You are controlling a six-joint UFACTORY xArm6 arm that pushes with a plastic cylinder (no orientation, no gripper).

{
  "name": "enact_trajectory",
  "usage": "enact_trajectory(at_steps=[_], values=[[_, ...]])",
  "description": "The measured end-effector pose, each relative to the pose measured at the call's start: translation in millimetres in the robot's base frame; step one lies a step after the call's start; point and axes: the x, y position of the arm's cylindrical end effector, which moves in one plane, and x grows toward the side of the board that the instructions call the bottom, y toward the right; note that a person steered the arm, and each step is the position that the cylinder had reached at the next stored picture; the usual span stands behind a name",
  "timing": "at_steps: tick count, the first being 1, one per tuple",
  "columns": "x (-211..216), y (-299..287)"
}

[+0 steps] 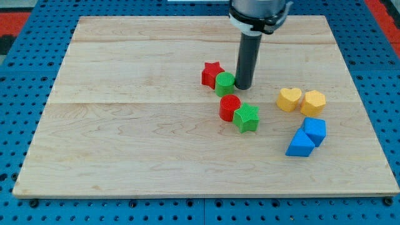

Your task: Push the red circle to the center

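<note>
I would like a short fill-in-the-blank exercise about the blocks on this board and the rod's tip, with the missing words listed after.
1. My tip stands just to the view's right of the green ____.
2. The red circle touches the green ____ on its right.
3. The red star lies to the view's ____ of my tip.
4. The two blue blocks lie below the two ____ ones.

Missing words: cylinder; star; left; yellow
</note>
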Motion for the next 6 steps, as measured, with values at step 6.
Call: enact_trajectory(at_steps=[6], values=[[116.9,-106.2]])
